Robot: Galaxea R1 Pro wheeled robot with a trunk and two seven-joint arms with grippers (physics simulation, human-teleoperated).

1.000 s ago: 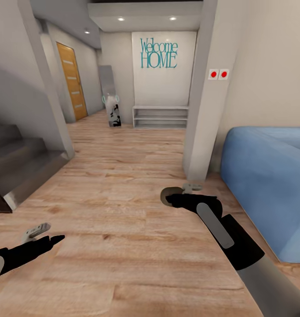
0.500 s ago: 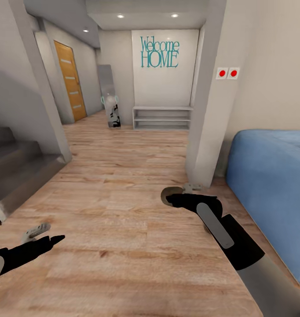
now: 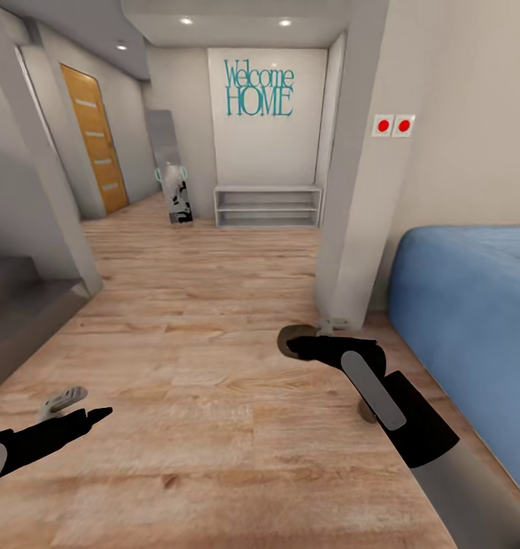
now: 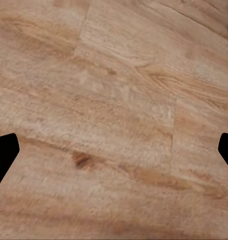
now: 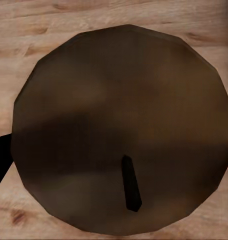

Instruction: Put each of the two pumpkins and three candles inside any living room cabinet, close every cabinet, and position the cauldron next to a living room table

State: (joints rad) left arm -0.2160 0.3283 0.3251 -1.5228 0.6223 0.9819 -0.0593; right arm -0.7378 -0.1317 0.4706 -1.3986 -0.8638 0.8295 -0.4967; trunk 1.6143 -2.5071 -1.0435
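Camera swung right; right tool [image 3: 296, 343] grips candle [image 5: 121, 130], seemingly; left tool [image 4: 114, 150] spread, sofa [image 3: 473, 305] beside

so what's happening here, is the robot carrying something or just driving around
The robot is on a wood floor in a hallway, facing a wall with a Welcome HOME sign, a blue sofa on its right. Its right gripper holds a candle, a round tan-brown thing seen end-on with a dark wick, between its fingers. The left gripper is open and empty above bare floor. A low open shelf unit stands under the sign.
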